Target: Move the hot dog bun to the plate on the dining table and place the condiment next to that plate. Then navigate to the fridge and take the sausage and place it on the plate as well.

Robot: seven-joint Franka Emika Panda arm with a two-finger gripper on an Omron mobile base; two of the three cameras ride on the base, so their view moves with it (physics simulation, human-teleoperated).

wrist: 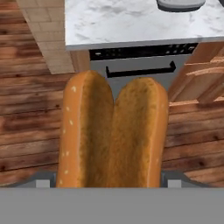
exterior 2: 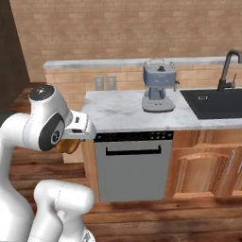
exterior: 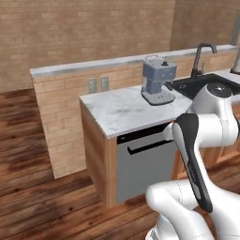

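Note:
The hot dog bun (wrist: 113, 131), orange-brown and split lengthwise, stands close before the hand camera, held between the two dark fingertips (wrist: 43, 183) of my gripper (wrist: 109, 183). From the right base view, the gripper (exterior 2: 70, 142) hangs at the end of the folded arm, left of the counter's corner, and a brown end of the bun (exterior 2: 65, 146) pokes out beneath the hand. The bun is carried in the air above the wooden floor. The plate, dining table, condiment, fridge and sausage are out of view.
Ahead stands a marble counter (exterior 2: 118, 113) with a grey-blue coffee machine (exterior 2: 159, 86), a black sink (exterior 2: 217, 101) and a faucet (exterior 2: 227, 66). Below it are a steel dishwasher (exterior 2: 132, 165) and wooden cabinets (exterior 2: 203, 170). A brick half-wall (exterior: 61, 117) runs behind; wooden floor (exterior: 28, 140) lies to the left.

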